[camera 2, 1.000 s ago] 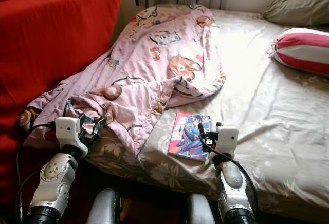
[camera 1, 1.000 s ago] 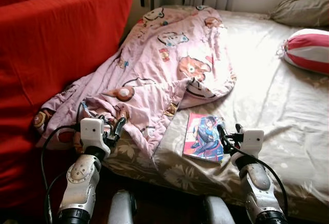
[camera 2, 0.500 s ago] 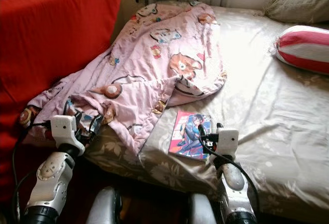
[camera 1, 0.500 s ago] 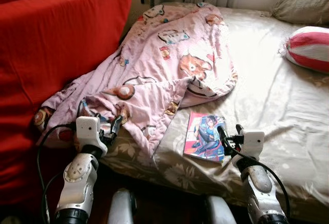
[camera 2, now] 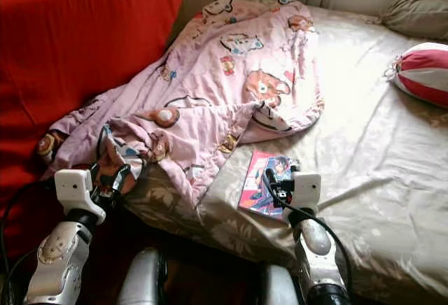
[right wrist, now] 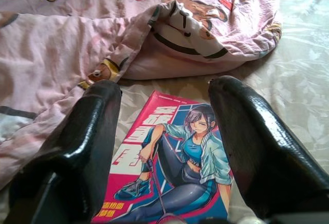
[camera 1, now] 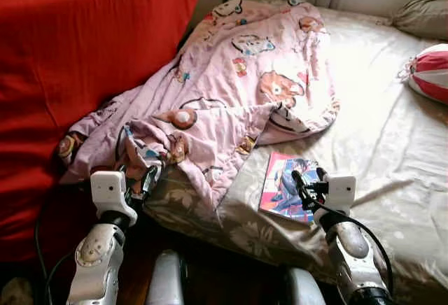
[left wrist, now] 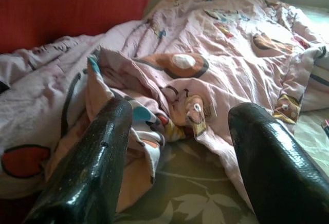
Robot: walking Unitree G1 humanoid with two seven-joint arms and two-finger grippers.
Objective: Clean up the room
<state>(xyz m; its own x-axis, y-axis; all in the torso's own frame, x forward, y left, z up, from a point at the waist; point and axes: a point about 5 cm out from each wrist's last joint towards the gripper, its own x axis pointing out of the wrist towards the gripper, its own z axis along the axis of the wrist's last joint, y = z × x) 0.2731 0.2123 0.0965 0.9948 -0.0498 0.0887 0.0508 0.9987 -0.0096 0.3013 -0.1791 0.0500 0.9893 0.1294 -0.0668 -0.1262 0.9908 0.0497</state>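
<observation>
Under the spread right pincer (right wrist: 164,147), the comic (right wrist: 175,170) lies lengthwise along it.

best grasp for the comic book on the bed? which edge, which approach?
Probably the comic book's near edge, approached from the bed's foot by the right gripper, which is open and already over that end. The book lies flat on the bedsheet, clear of the pink blanket, so one finger likely has to slide underneath.

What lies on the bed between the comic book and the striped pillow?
Nothing: between the comic book and the striped pillow there is only bare, creased bedsheet, as both eye views show.
</observation>
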